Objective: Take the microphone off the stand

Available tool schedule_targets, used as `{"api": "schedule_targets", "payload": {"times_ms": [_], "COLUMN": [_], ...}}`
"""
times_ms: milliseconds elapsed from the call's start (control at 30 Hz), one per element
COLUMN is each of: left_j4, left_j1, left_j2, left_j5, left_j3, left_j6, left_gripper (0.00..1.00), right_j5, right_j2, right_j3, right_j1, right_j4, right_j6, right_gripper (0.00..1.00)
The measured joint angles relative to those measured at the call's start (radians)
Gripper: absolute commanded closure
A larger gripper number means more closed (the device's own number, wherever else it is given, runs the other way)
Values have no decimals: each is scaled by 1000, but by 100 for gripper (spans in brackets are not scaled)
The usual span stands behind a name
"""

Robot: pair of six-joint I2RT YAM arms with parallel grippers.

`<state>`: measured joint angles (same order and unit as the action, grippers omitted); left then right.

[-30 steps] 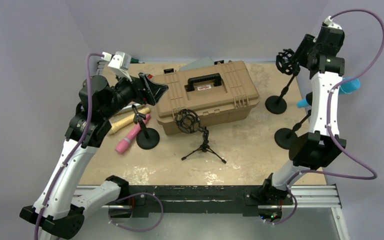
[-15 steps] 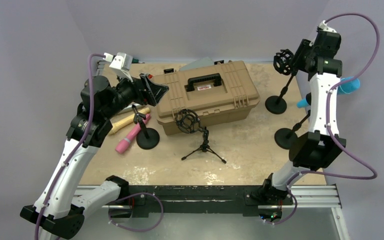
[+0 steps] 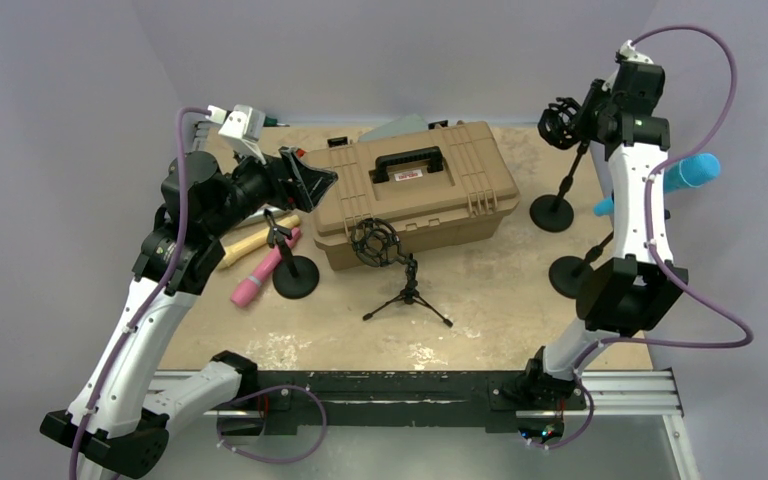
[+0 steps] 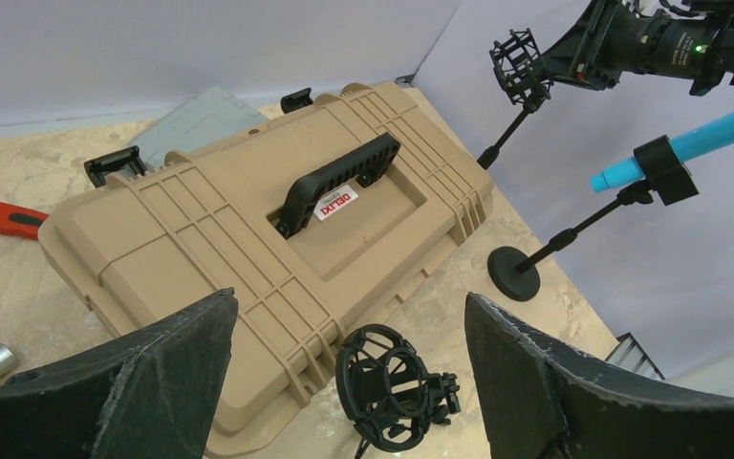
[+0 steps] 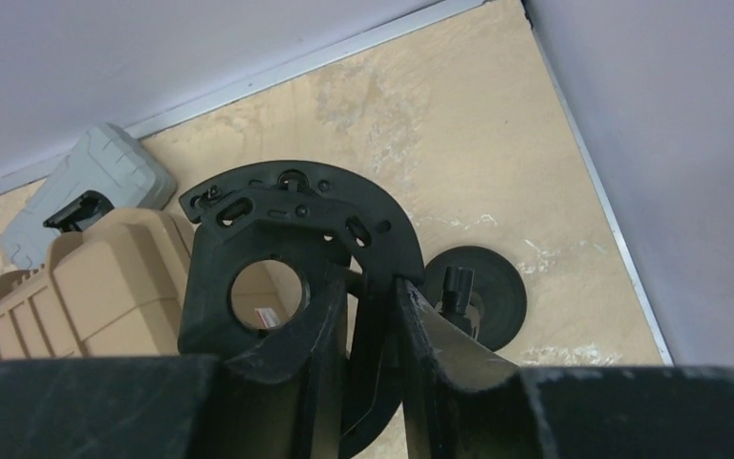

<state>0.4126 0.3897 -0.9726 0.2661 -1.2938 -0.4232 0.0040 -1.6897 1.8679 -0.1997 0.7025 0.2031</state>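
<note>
My right gripper [image 3: 582,115] is shut on the rim of a black shock mount [image 3: 558,122], holding it high over the table's far right. In the right wrist view the gripper [image 5: 368,287] pinches the mount [image 5: 287,239] above a round stand base [image 5: 483,296]. That stand [image 3: 552,210] leans toward the mount. A blue microphone [image 3: 690,172] sits in a clip on a second stand [image 3: 570,275]; it also shows in the left wrist view [image 4: 698,148]. A pink microphone [image 3: 260,275] lies on the table at the left. My left gripper [image 3: 310,180] is open and empty.
A tan toolbox [image 3: 415,190] fills the table's middle. A tripod with a shock mount [image 3: 375,243] stands in front of it. A small black stand [image 3: 295,275] and a wooden handle [image 3: 250,245] are at the left. A grey case [image 4: 205,120] lies behind the toolbox.
My right gripper has moved left and down with the shock mount, and more of the blue microphone shows. The left arm has not moved.
</note>
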Motion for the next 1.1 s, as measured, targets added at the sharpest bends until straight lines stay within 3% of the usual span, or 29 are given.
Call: {"api": "schedule_targets", "payload": {"times_ms": [200,1000,1100], "left_j4": [0,0,0], "left_j1": [0,0,0], "left_j2": [0,0,0], "left_j5": [0,0,0], "left_j3": [0,0,0], "left_j6": [0,4,10], "left_gripper": [14,13,13], "right_j5": [-51,-227,-213], "right_j2": [-7,-58,-58], "right_j3": [0,31,11], "right_j1": [3,11,24], "right_j4": [-23,-167,-193], "right_j6": [33,234,230], "right_gripper": [100,100,94]}}
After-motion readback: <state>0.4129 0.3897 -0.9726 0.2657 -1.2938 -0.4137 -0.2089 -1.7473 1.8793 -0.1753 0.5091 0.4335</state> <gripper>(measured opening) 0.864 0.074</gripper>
